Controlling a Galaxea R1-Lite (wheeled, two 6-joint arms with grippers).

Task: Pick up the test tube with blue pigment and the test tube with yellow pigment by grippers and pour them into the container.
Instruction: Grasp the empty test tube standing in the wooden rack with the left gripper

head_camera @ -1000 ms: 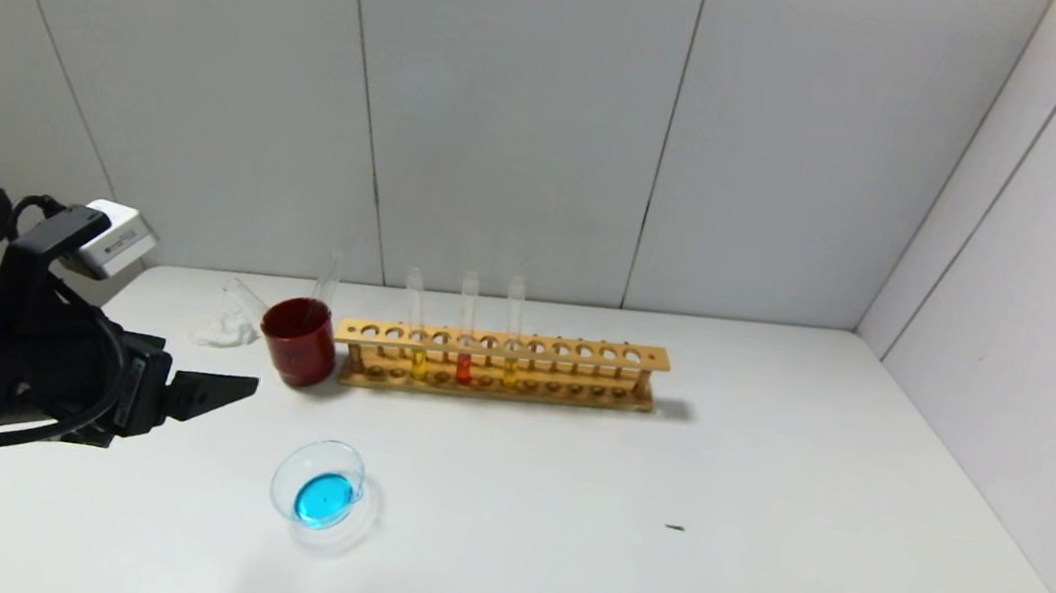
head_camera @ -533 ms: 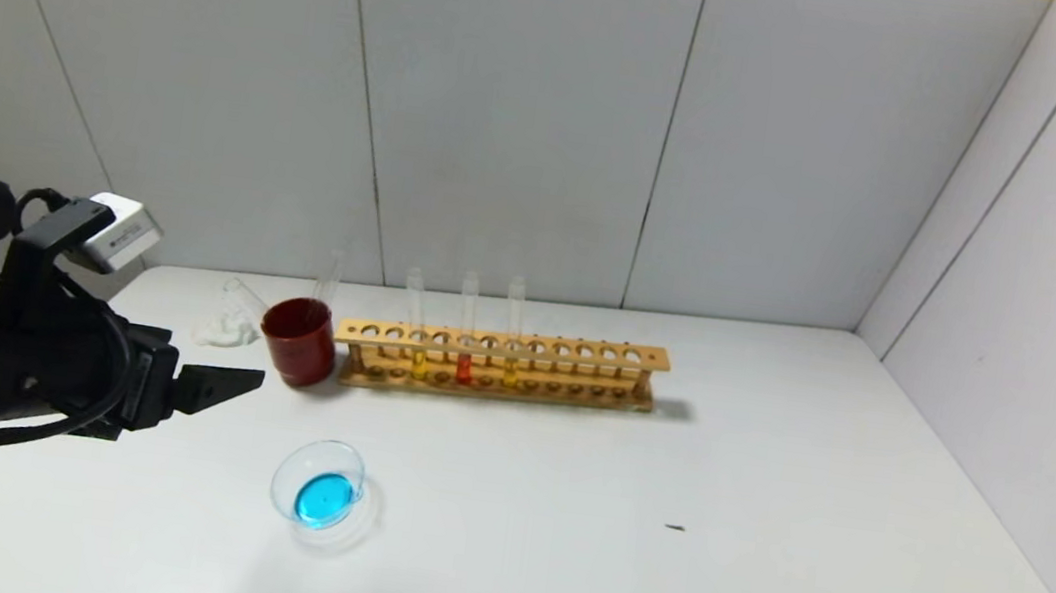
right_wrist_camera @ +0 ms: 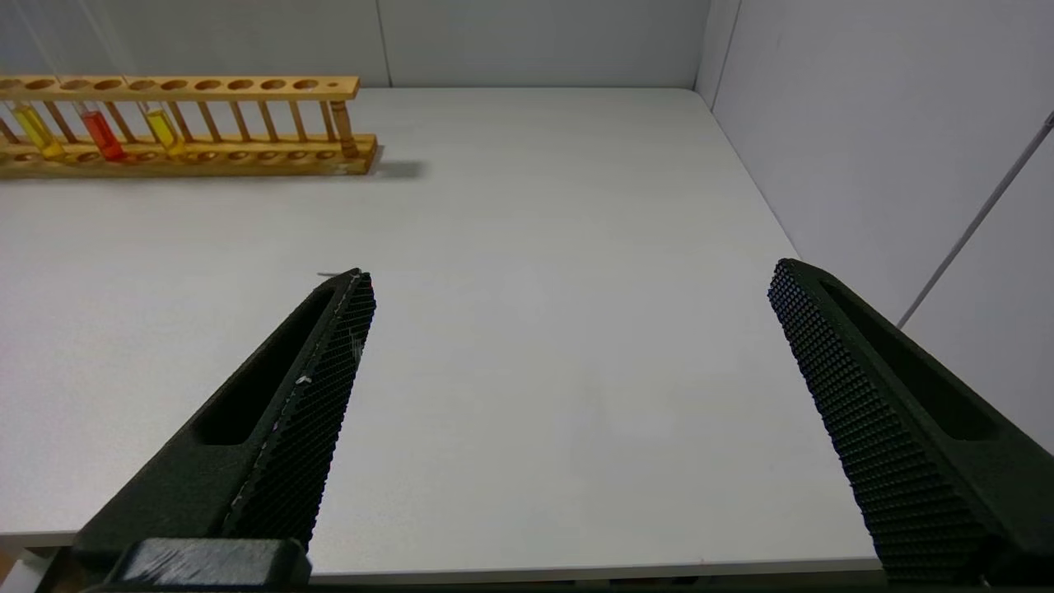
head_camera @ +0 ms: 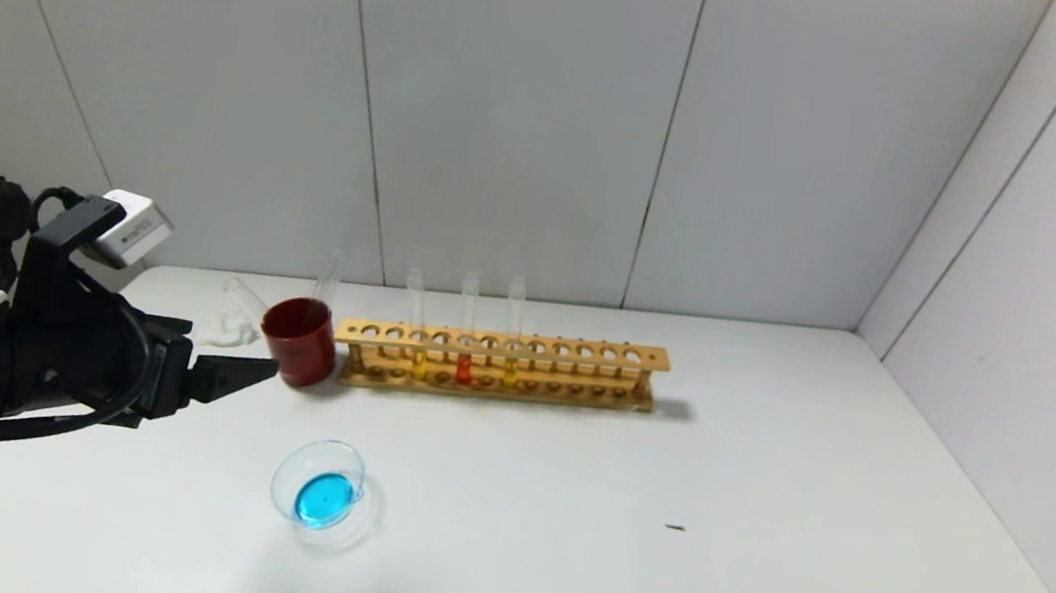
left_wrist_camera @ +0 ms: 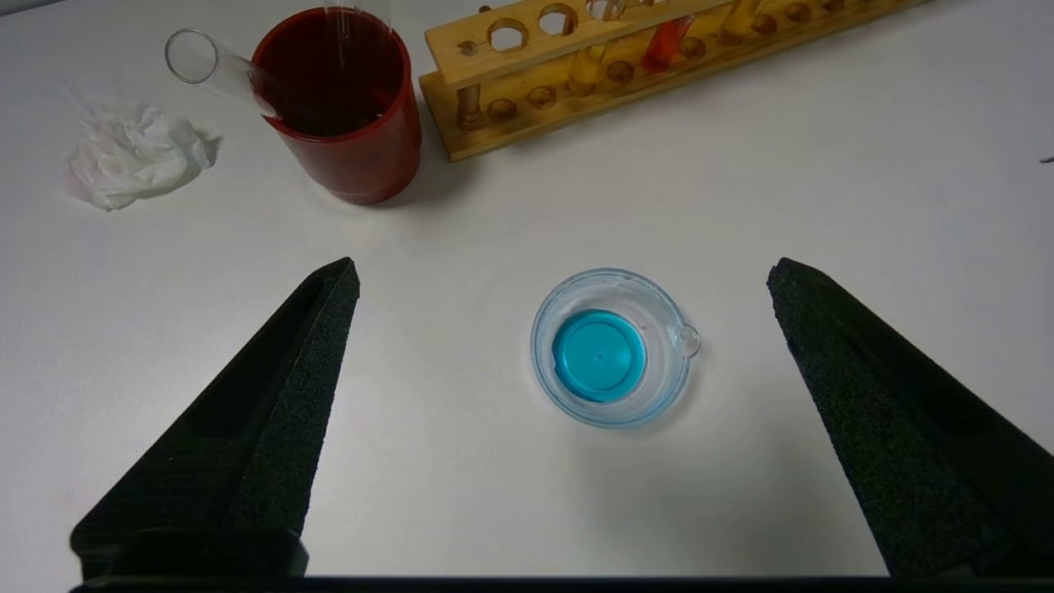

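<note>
The container (head_camera: 318, 484), a small clear glass dish, holds blue liquid; it also shows in the left wrist view (left_wrist_camera: 611, 346). My left gripper (head_camera: 229, 356) is open and empty, above the table to the left of the dish and just short of the dark red cup (head_camera: 299, 341). In its wrist view (left_wrist_camera: 564, 265) the dish lies between the spread fingers, farther off. Two tubes with yellow pigment (head_camera: 417, 361) (head_camera: 510, 370) stand in the wooden rack (head_camera: 579, 371), either side of a red-orange one (head_camera: 464, 367). No tube with blue liquid shows. My right gripper (right_wrist_camera: 568, 280) is open and empty over the table's front right.
Two empty clear tubes lean in the red cup (left_wrist_camera: 346, 99), one sticking out sideways (left_wrist_camera: 218, 70). A crumpled white tissue (head_camera: 222, 329) lies left of the cup. A small dark speck (head_camera: 675, 527) lies on the table. Walls close in at the back and right.
My left gripper has moved forward a little, toward the red cup. The dish, rack and tubes have not moved.
</note>
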